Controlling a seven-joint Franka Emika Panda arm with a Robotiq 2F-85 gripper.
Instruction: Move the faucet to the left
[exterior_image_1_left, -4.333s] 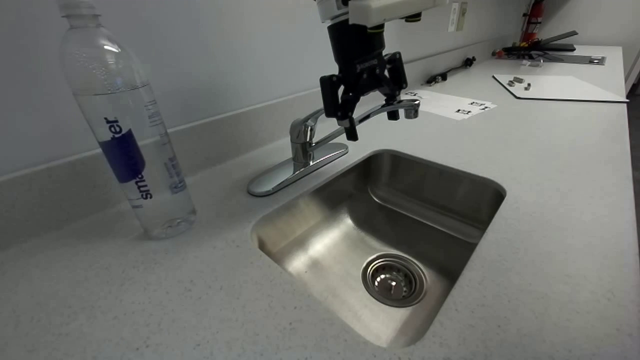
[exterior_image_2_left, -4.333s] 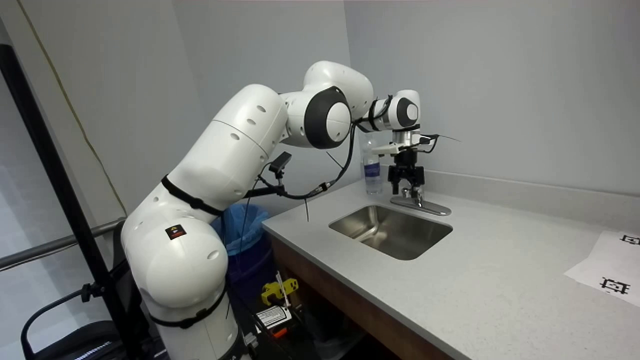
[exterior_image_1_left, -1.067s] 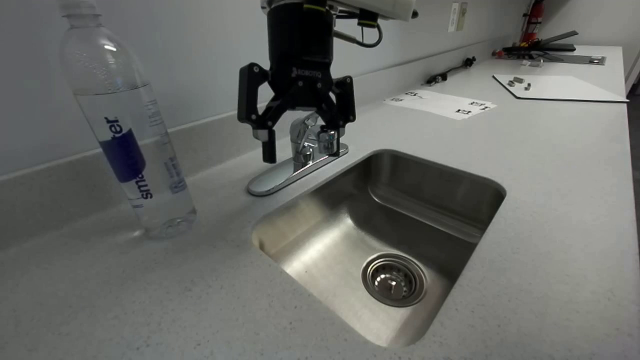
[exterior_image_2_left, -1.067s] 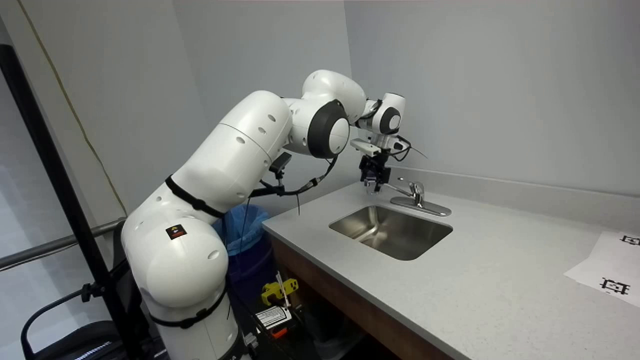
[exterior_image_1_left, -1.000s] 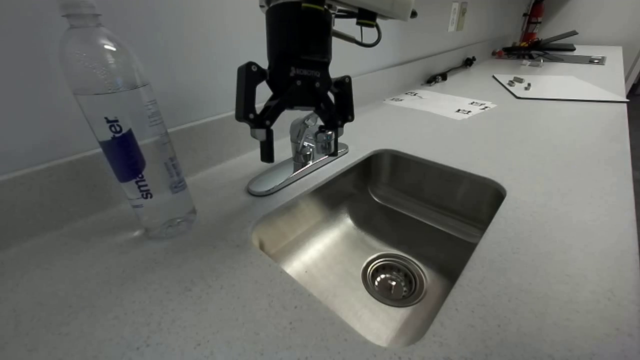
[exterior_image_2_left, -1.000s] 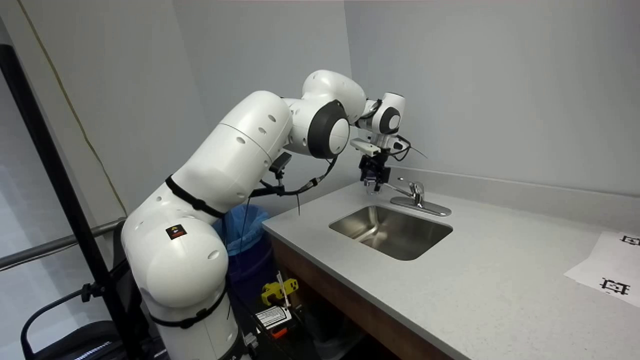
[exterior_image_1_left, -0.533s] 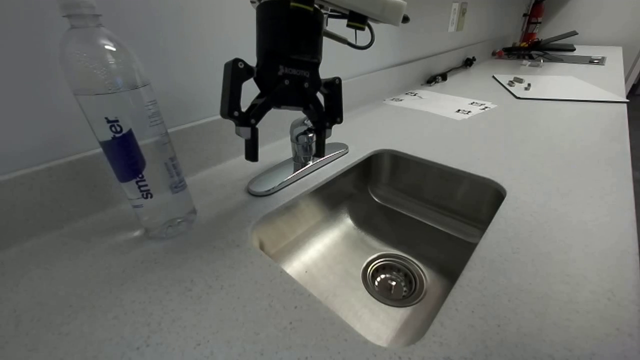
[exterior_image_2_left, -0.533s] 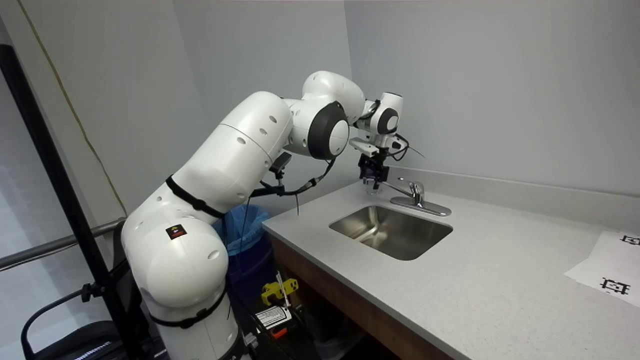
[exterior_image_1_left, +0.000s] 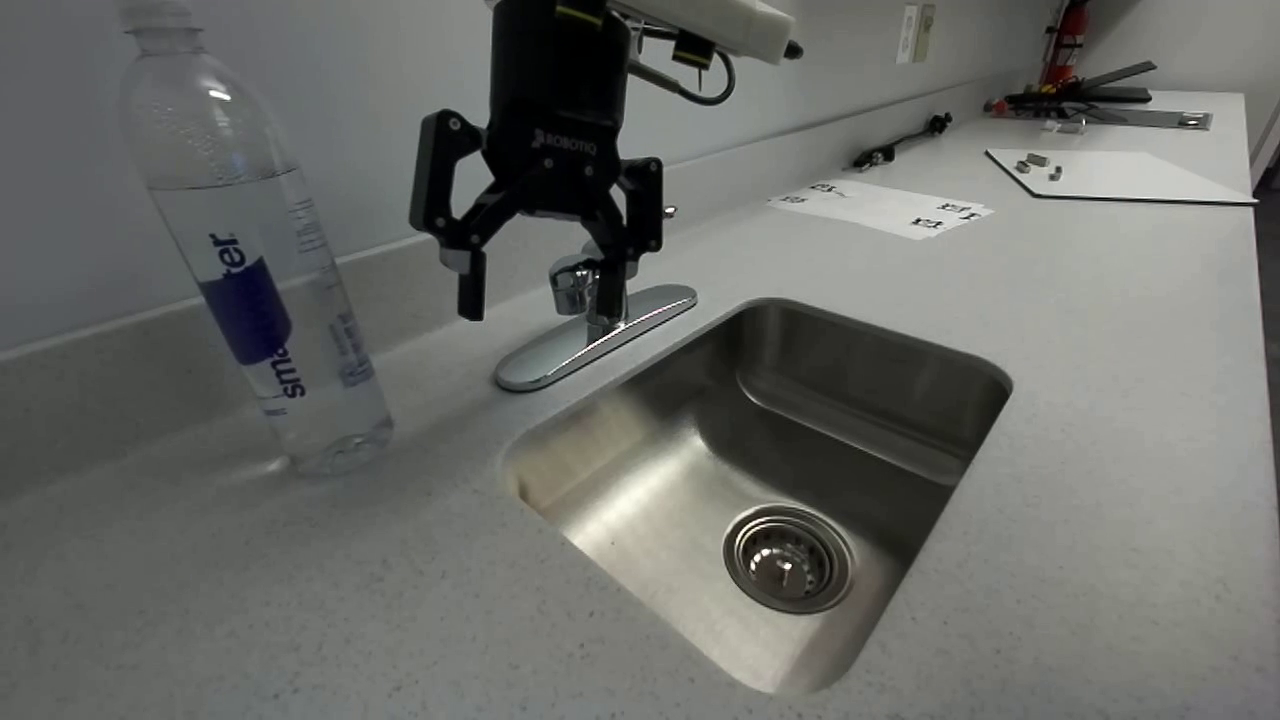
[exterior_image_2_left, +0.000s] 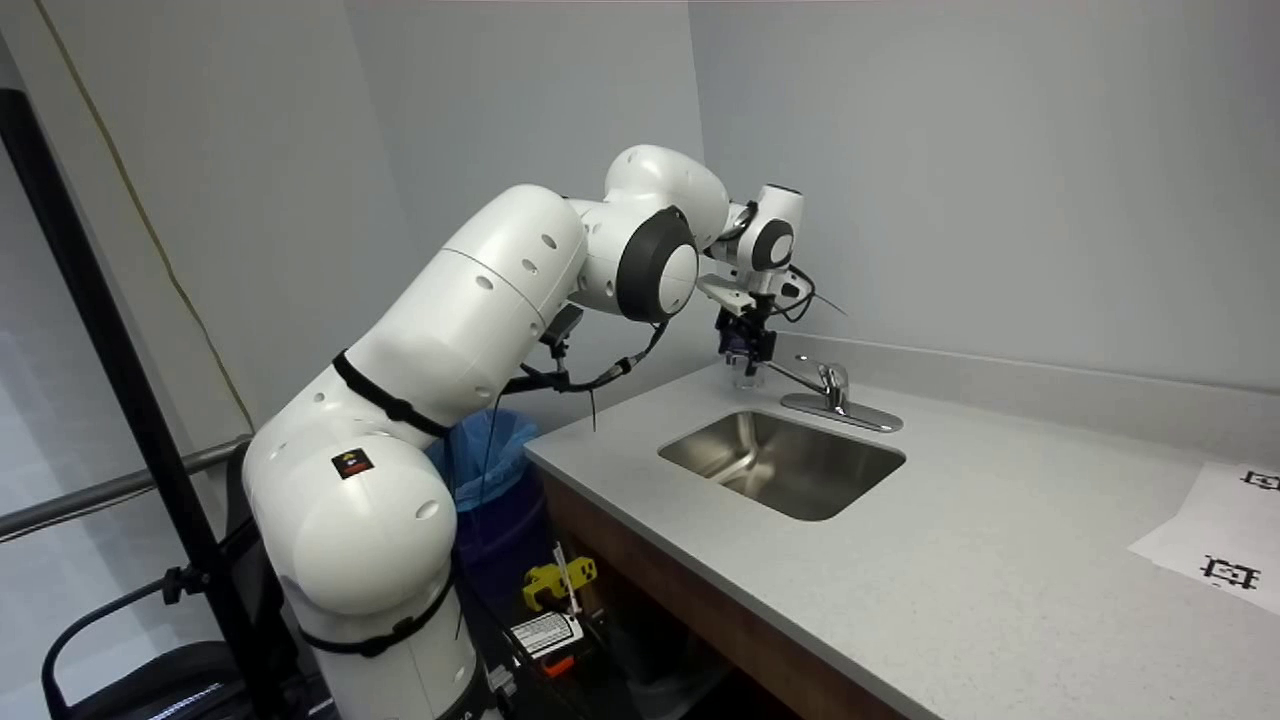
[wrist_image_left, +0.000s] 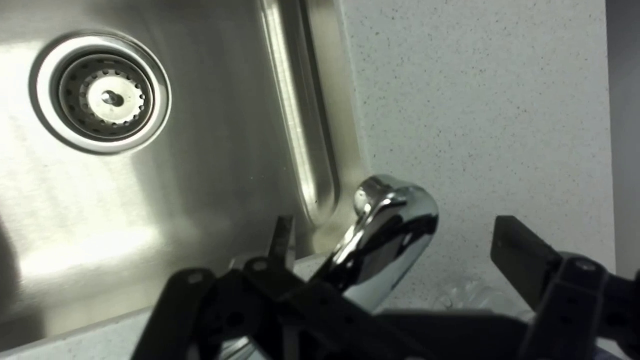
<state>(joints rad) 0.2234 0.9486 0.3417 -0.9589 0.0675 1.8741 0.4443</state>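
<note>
We find the faucet spout (wrist_image_left: 389, 241) swung further left within the gripper (exterior_image_1_left: 540, 298), fingers (exterior_image_1_left: 471, 290) wide apart; we judge travel well advanced.

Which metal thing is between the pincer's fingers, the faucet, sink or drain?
The faucet: in the wrist view, its spout shows between the fingers of the open pincer. The sink and drain lie lower, clear of it.
</note>
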